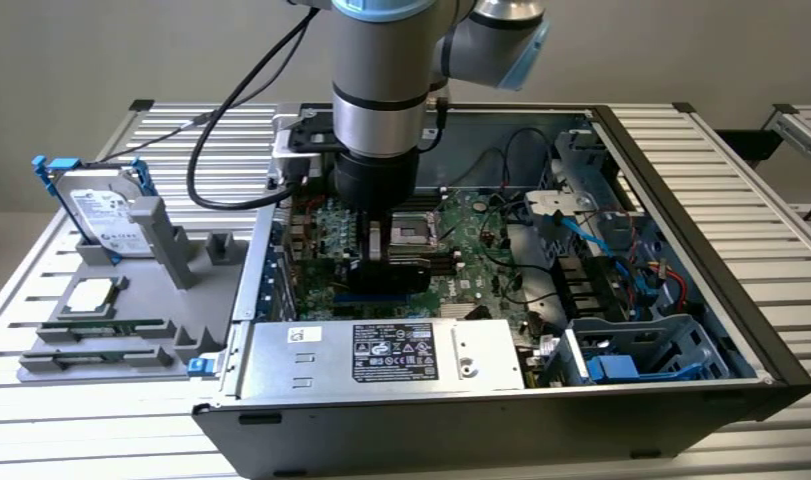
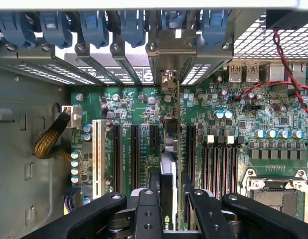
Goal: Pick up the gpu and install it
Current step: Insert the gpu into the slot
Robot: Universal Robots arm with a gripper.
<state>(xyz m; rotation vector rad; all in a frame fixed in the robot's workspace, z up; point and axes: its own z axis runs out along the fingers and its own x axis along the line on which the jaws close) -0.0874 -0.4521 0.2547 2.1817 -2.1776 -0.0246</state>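
The install step is in hand: the gripper (image 2: 169, 201) is clamped on the gpu (image 2: 170, 142), which stands on edge inside the computer case (image 1: 725, 330), low over the motherboard (image 2: 129, 99) among the black expansion slots (image 2: 135, 154). Its silver bracket (image 2: 169, 79) sits close to the rear openings (whether the card's edge has entered a slot cannot be told). Seating it, by my judgement, calls for the card square along one slot, the bracket lined up at the rear, then a straight, even press downward.
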